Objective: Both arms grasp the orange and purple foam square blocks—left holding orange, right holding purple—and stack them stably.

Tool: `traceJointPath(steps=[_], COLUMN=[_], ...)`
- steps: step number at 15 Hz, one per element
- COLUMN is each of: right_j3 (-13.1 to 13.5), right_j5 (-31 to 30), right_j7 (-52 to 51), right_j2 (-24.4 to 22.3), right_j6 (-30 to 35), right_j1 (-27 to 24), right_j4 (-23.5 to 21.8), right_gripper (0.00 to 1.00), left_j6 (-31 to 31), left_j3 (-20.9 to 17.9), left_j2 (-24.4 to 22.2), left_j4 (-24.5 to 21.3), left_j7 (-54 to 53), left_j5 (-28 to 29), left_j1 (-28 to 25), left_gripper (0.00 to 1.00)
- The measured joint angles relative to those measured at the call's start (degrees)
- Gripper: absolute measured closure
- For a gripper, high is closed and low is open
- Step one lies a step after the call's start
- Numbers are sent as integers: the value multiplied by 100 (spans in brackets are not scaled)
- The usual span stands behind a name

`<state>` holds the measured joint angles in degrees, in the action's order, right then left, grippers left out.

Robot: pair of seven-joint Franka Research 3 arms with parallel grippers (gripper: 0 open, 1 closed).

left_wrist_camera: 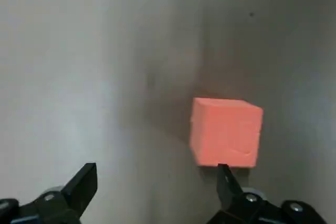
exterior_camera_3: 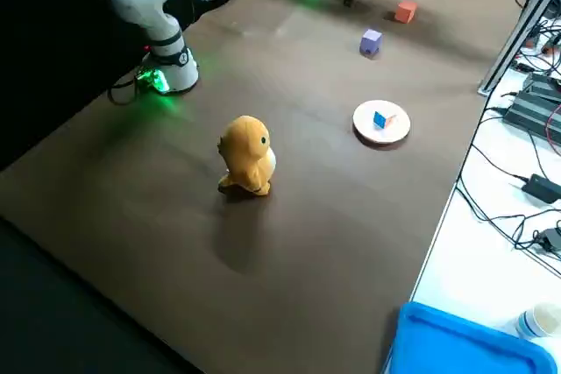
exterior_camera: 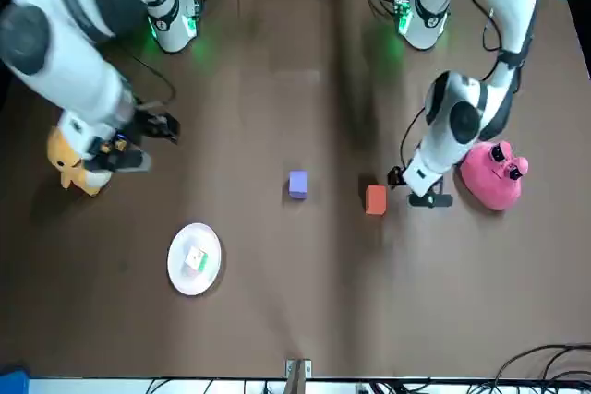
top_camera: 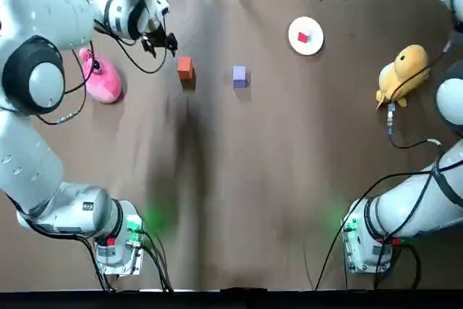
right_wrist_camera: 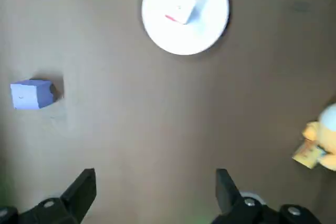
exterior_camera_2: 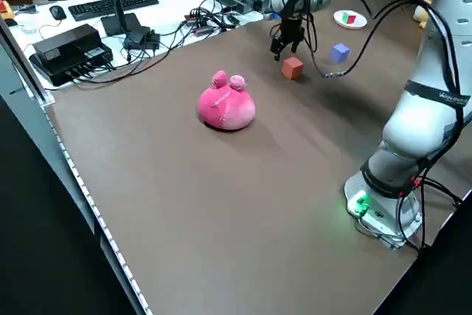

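Just beside orange block (left_wrist_camera: pixel 226 132), left hand (left_wrist_camera: pixel 157 174) released, right hand (right_wrist_camera: pixel 156 177) released, purple block (top_camera: pixel 239 76) apart.

We count two foam blocks on the one worktop (top_camera: pixel 260 179): one orange block (top_camera: pixel 186 68) and, at its 3 o'clock, one purple block (top_camera: pixel 239 75). Plush toys number two: one pink plush (top_camera: pixel 101 77) at 10 o'clock, one yellow plush (top_camera: pixel 403 74) at 2 o'clock. One white plate (top_camera: pixel 314 30) (at 1 o'clock) bears one small cube (top_camera: pixel 303 37). With the left end effector (left_wrist_camera: pixel 156 171) and the right end effector (right_wrist_camera: pixel 155 174), that makes two.
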<state>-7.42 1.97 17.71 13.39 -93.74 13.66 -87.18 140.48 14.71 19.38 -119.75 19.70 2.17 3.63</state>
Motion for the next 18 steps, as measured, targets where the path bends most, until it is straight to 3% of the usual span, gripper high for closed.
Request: traceJointPath(steps=[4, 9, 14, 18], right_j3=[2, 8, 10, 8], right_j5=[-10, -10, 59, 316], right_j7=[102, 359, 1755, 3307], right_j2=[718, 1181, 1252, 1423], right_j6=[-505, -675, -884, -1280], right_j1=[640, 1055, 1131, 1318], right_j4=[-22, 67, 123, 124], right_gripper=[0, 0, 0, 0], left_j6=[117, -505, -958, -1904], left_j3=[-5, -8, -1, 46], left_j2=[147, 90, 35, 47], left_j4=[16, 179, 360, 815], left_j7=[-1, -1665, -2775, -3435], left_j5=[185, 269, 129, -336], left_j1=[-19, -304, -588, -605], left_gripper=[0, 0, 0, 0])
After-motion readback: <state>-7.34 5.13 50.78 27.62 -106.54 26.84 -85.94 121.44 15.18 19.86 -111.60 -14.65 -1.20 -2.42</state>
